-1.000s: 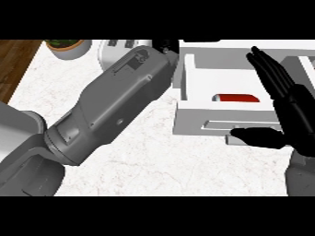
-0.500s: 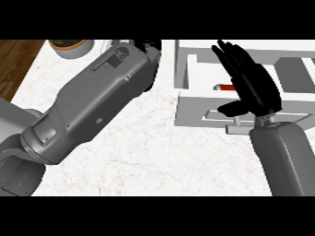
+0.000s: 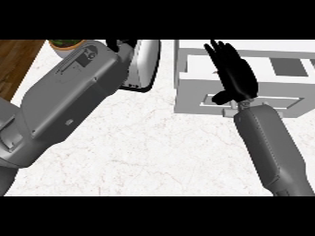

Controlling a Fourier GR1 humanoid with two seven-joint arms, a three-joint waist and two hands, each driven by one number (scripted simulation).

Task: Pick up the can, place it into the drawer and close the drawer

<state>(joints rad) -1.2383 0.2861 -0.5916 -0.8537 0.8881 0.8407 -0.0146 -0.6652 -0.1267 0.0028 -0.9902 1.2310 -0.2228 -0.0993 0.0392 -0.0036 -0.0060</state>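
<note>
- My right hand is up at about 1 o'clock, fingers straight and flat, lying over the white drawer unit. Nothing's in its grasp.
- The thumb sticks out toward 9 o'clock, right at the drawer front.
- From here the drawer front stands out from the unit, still partly open, with the inside showing behind it.
- The can isn't visible to me anywhere, so I honestly can't say where it sits; the hand covers the middle of the unit.
- My left forearm runs from 8 o'clock up to 11 o'clock across the marble counter. Its hand is tucked away at the top, so can't tell if it's open or closed.
- A dark-edged appliance sits at 12 o'clock, and a potted plant peeks in at 11.
</note>
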